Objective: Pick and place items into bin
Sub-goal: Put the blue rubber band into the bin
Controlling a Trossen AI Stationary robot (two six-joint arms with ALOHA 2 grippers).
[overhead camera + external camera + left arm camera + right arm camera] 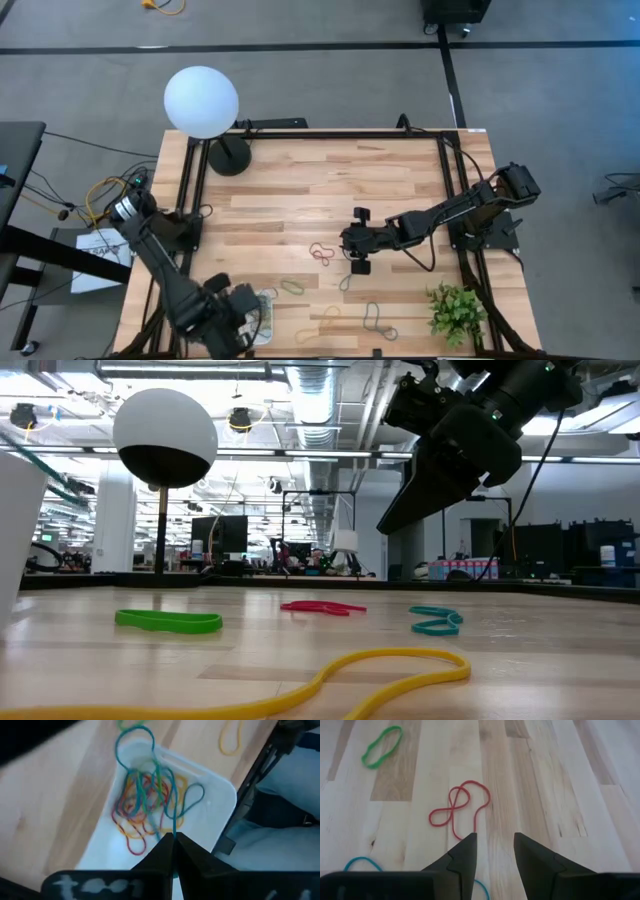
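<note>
The left gripper point(172, 840) is above the white bin point(220, 800) at the table's point(300, 190) front left corner. Its fingers pinch a teal rubber band point(172, 805) that hangs into the bin's pile of bands point(145, 800). The right gripper point(492, 845), fingers apart and empty, hovers mid-table over a red rubber band point(462, 807). A green band point(381, 746) lies nearby.

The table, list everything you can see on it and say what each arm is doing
Table: one, light wood.
Bin: one, white, at the table's front left, holding a tangle of bands.
Teal bands: three, one dangling over the bin from the left gripper, two on the table.
Red band: one, mid-table.
Green band: one, front-left of the red.
Yellow band: one, front edge.
Globe lamp: one, white, back left.
Plant: one, green, front right.
Left gripper: shut on a teal band.
Right gripper: open, above the red band.
</note>
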